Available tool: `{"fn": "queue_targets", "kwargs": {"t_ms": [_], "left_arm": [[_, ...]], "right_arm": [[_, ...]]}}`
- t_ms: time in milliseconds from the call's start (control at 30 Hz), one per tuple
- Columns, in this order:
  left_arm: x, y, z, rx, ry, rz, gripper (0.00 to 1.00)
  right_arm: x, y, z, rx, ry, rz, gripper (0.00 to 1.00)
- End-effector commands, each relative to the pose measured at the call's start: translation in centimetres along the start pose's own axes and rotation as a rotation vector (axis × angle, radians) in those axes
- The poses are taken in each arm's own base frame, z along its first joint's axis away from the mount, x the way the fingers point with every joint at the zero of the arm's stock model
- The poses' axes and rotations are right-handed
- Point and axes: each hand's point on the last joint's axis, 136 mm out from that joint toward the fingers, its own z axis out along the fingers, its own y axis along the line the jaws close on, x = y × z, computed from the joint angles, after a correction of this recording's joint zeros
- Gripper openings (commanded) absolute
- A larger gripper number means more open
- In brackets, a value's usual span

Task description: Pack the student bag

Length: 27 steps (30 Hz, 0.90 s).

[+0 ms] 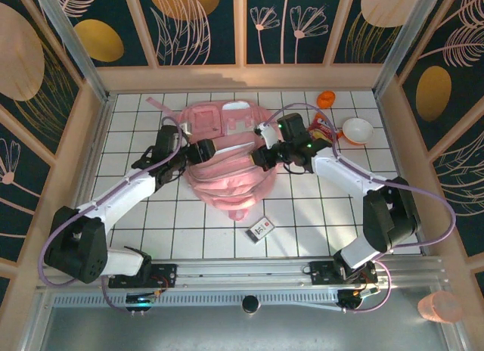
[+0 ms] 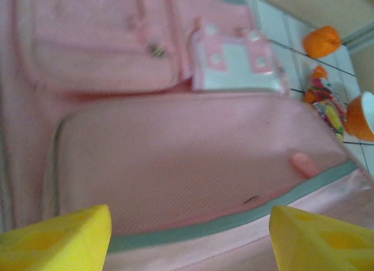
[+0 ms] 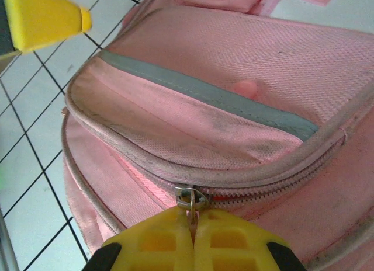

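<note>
**A:** What lies nearest the arm bases?

**B:** A small card (image 1: 261,229) lies flat on the tiled table (image 1: 318,215). It is just beside the near end of the student bag (image 1: 227,181) and not touching it.

**A:** And the bag itself?

**B:** It lies in the middle of the table, between the two arms, with its white patch (image 1: 236,118) toward the far side. It is soft and pink, and a grey strip (image 3: 210,96) runs across its upper panel.

**A:** What has the right gripper (image 3: 193,219) got?

**B:** Its yellow fingers are pressed together on the metal zip pull (image 3: 190,198), pinching it at the seam along the bag's side. A thin red line shows in the zip teeth just to one side of the pull.

**A:** The left gripper (image 2: 190,230)?

**B:** Its jaws are spread wide, with one yellow finger at each lower corner of the left wrist view. It sits over the bag's broad front panel, opposite the right gripper. Whether the fingertips touch the fabric I cannot tell.

**A:** Further back?

**B:** Past the bag, on the right, there is a colourful snack packet (image 1: 321,130). Just beside it is an orange bowl (image 1: 358,130), white inside, and I cannot tell if the two touch. Farther on, near the back wall, sits a small orange object (image 1: 326,99) that is too small to name.
</note>
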Motion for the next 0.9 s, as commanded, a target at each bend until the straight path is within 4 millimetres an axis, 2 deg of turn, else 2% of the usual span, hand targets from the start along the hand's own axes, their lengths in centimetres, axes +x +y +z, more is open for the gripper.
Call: {"fn": "queue_targets", "kwargs": {"t_ms": [0, 100, 300, 500, 600, 800, 833, 867], "left_arm": [[1.7, 2.7, -0.5, -0.106, 0.023, -0.258, 0.71], [1.8, 3.2, -0.5, -0.107, 0.008, -0.357, 0.68], [3.9, 5.3, -0.2, -0.174, 0.035, -0.500, 0.66], [4.2, 5.3, -0.4, -0.162, 0.032, -0.532, 0.65], [4.0, 4.7, -0.1, -0.115, 0.024, -0.560, 0.48], [2.7, 2.8, 0.2, -0.019, 0.004, -0.617, 0.06], [2.3, 2.5, 0.1, -0.008, -0.005, -0.625, 0.01], [1.9, 2.2, -0.1, 0.001, -0.016, -0.635, 0.00]], "right_arm": [[-1.6, 0.2, -1.4, 0.074, -0.047, 0.002, 0.00], [-1.2, 0.5, -1.2, 0.075, -0.041, -0.003, 0.00], [-1.0, 0.9, -1.0, 0.069, -0.038, -0.013, 0.00], [-1.2, 1.1, -0.8, 0.061, -0.040, -0.017, 0.00], [-1.3, 1.3, -0.7, 0.058, -0.041, -0.017, 0.00], [-1.2, 2.5, 0.0, 0.062, -0.028, -0.029, 0.00], [-1.3, 2.6, 0.2, 0.068, -0.028, -0.026, 0.00], [-1.4, 2.9, 0.2, 0.070, -0.032, -0.021, 0.00]]}}
